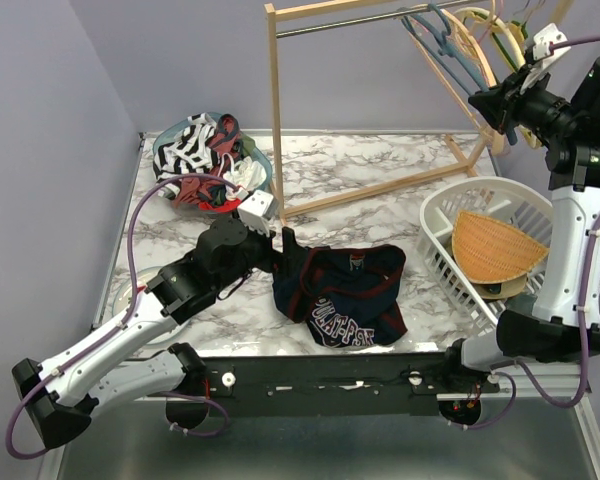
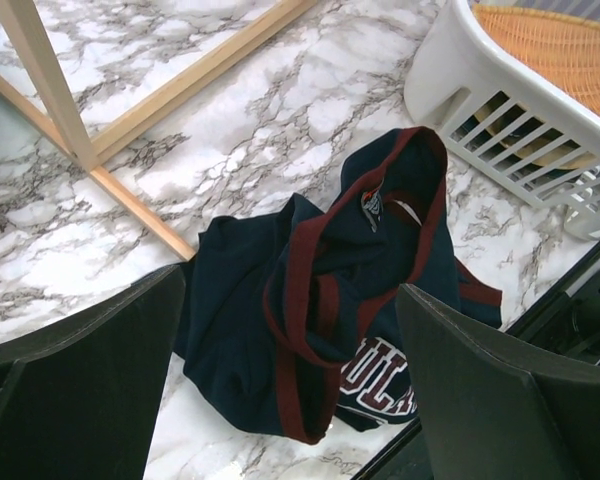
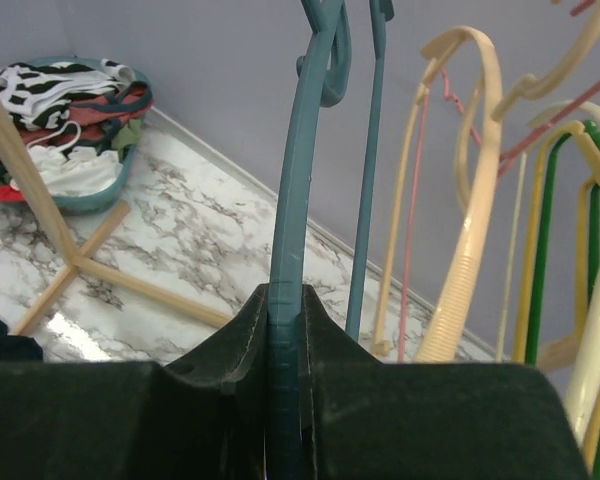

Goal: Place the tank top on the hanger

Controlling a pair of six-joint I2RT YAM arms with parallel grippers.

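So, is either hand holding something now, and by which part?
The right hand grips the thin grey-blue clothes hanger on one sloping arm. The left hand is open, holding nothing.

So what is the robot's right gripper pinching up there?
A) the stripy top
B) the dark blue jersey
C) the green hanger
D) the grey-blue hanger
D: in the right wrist view the right gripper is shut on the thin bar of the grey-blue hanger, while the jersey lies crumpled on the table.
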